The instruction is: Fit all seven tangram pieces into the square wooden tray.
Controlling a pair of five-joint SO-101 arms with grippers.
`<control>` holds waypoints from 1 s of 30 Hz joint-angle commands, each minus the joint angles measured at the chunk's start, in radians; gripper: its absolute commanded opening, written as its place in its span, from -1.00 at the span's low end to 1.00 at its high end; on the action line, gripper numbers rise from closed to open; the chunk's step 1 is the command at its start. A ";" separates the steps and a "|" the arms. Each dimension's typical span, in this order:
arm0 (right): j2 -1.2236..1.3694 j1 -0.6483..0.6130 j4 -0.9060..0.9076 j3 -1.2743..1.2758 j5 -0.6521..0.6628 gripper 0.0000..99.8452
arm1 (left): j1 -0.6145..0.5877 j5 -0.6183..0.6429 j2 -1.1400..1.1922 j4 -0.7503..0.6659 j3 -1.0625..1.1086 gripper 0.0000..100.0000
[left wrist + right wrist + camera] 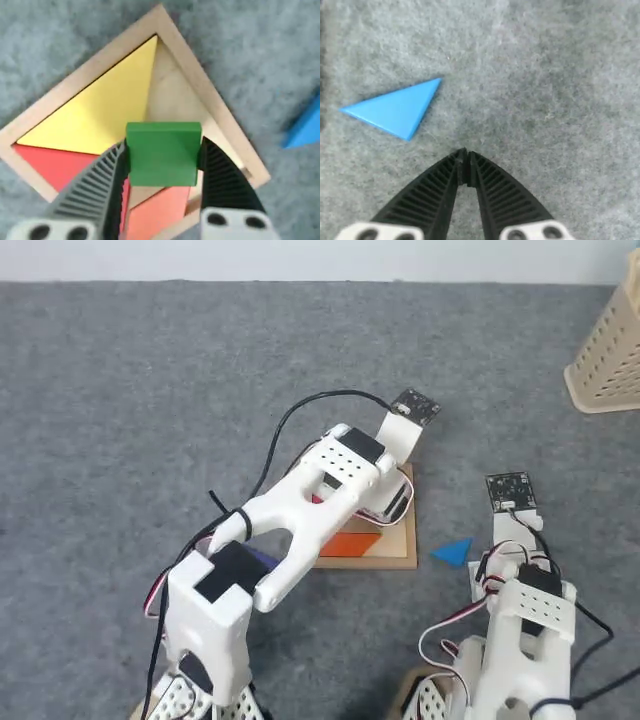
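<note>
Grey fuzzy cloth covers the desk (120, 390). Near the middle of the desk sits the square wooden tray (400, 558), and we see some pieces lying flat inside it. A big yellow triangle (100, 105) fills the space along one side of the tray and reaches into a corner. A red piece (55, 162) lies right against a short edge of the yellow one. An orange piece (160, 207) sits next to the red one, close to the tray's rim. The rest of the tray floor is bare wood.

Our left hand (163, 146) is above the tray and pinches a green square (162, 165) by two of its sides. The square hangs over the bare wood, between the yellow triangle and the orange piece. We cannot tell if it touches the tray floor.

A blue triangle (455, 552) lies flat on the cloth just beside the tray, on the side nearer the desk's right edge. Our right hand (463, 157) is over the cloth near this triangle but apart from it. Its fingers are pressed together and hold nothing.

A cream holder with holes (610, 340) stands at the far right corner of the desk.
</note>
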 commanded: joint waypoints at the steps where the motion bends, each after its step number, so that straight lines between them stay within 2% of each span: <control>1: -0.028 -0.010 -0.015 -0.006 0.018 -0.98 | 0.006 -0.005 -0.011 -0.006 -0.044 -0.71; 7: -0.028 -0.010 -0.015 -0.006 0.018 -0.98 | 0.006 -0.084 -0.011 -0.003 -0.044 -0.71; 14: -0.028 -0.010 -0.015 -0.006 0.018 -0.98 | 0.006 -0.084 -0.011 -0.003 -0.044 -0.70; 18: -0.028 -0.010 -0.013 -0.006 0.018 -0.98 | 0.006 -0.087 -0.011 -0.005 -0.044 -0.62; 30: -0.028 -0.010 -0.013 -0.006 0.018 -0.98 | 0.003 -0.126 -0.011 -0.009 -0.045 -0.62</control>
